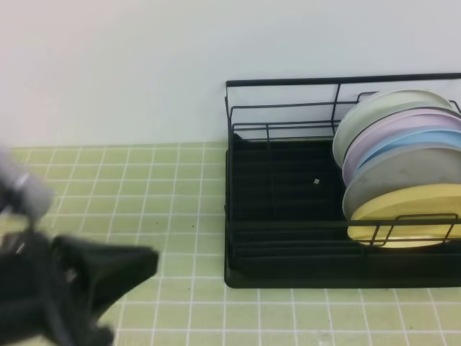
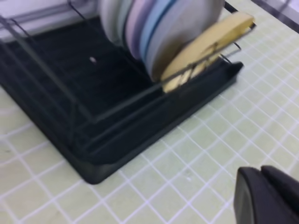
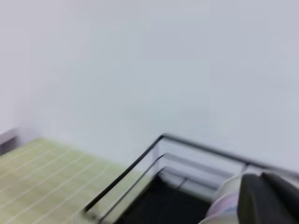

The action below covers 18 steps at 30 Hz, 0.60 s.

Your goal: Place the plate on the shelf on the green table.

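The pale-yellow plate (image 1: 407,205) stands on edge in the black wire shelf (image 1: 281,216) at its right end, in front of the other plates, leaning on the front rail. It also shows in the left wrist view (image 2: 205,44), with the shelf (image 2: 117,126) on the green table (image 2: 210,154). My left gripper (image 1: 148,261) is blurred at the lower left, well clear of the shelf, with its jaws together and empty; its fingertips (image 2: 264,186) show at the bottom right. My right gripper (image 3: 266,196) shows only in its own wrist view, at the bottom right.
White (image 1: 382,108), lilac (image 1: 403,126), light-blue (image 1: 425,138) and grey (image 1: 410,169) plates stand behind the yellow one. The shelf's left half holds no plates. The green table (image 1: 144,187) stretches left of the shelf. A white wall stands behind.
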{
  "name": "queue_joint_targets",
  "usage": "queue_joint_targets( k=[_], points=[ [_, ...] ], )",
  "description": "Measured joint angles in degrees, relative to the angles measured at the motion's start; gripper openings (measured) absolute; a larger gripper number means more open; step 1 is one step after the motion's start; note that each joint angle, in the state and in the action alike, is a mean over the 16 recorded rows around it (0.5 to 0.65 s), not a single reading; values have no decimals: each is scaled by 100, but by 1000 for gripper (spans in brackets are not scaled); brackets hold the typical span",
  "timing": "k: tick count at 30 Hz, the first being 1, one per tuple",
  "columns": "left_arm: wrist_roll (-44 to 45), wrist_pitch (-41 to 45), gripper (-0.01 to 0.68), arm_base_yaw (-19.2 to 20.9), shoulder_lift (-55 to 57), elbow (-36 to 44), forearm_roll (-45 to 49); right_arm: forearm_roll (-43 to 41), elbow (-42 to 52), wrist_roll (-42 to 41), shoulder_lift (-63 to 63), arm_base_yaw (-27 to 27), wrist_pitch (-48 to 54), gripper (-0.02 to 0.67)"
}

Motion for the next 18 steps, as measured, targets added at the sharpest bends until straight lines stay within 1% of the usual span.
queue_joint_targets(
  k=[9, 18],
  points=[
    [100, -390, -1, 0, -928, 870, 103, 246, 987, 34, -1319, 0, 272, -1],
    [147, -521, -1, 0, -1402, 1271, 133, 271, 1872, 26, -2053, 0, 330, -2]
  ],
)
